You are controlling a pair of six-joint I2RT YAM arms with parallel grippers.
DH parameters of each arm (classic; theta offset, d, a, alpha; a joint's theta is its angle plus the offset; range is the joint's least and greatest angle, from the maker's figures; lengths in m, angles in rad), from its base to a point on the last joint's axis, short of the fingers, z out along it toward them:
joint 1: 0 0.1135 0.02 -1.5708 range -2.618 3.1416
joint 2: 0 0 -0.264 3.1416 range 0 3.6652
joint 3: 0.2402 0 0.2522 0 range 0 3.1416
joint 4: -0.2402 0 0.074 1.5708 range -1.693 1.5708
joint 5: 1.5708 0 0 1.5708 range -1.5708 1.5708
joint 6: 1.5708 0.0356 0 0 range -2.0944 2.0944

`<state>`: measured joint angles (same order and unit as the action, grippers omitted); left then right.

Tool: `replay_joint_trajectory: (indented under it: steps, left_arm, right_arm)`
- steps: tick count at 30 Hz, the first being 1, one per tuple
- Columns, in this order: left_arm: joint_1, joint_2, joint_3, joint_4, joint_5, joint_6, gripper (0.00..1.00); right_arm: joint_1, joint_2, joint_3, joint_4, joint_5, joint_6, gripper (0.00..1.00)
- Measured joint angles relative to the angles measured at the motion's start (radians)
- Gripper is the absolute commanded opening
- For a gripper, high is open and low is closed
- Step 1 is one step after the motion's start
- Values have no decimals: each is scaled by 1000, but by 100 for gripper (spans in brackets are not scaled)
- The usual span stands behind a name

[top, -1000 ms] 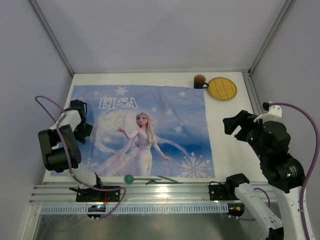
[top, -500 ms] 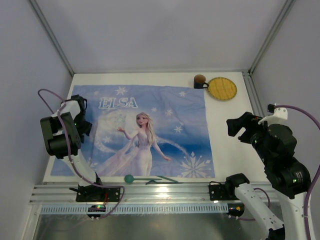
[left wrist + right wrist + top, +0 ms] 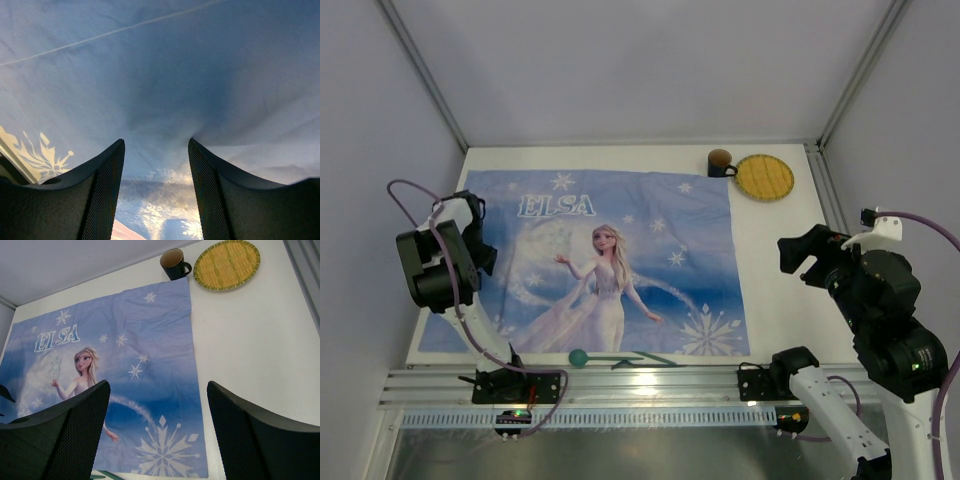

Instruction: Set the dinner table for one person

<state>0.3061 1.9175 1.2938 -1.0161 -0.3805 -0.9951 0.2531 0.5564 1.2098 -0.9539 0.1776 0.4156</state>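
Underneath everything, the dinner table (image 3: 782, 285): matte white, flat, rectangular, framed by silver aluminium rails. Covered across its left and middle by the blue ELSA cloth (image 3: 650, 225), a thin printed fabric, lightly creased, spread out flat, most likely to mark the place of the setting. Left bare along the right side and the far edge.

Then the left gripper (image 3: 156, 145): black ribbed fingers parted, nothing clasped, held low over the cloth's left margin at a soft pucker in the fabric. Probably stationed there for smoothing or tugging. Opposite, the right gripper (image 3: 157, 390): fingers spread wide, empty, raised above the bare right strip and aimed at the far corner. Judged ready for a reach.

Parked at the far right corner, off the cloth: a round woven mat (image 3: 764, 177), yellow, flat, coarse in weave. Just beside it, a dark mug (image 3: 720, 161), smooth, handle turned toward the mat. By the front rail, at the cloth's near hem, a slim green utensil (image 3: 578, 357) with a teal ball end, too small to name more exactly.
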Motion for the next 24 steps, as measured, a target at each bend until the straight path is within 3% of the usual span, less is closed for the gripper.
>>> replay_joint_trajectory:
  steps: [8, 24]
  left_arm:
    - [70, -9, -16, -10, -24, 12, 57]
    - [93, -37, -21, 27, -26, 59, 56]
  right_arm:
    - [0, 0, -10, 3, 0, 0, 83]
    - [0, 0, -60, 19, -4, 0, 82]
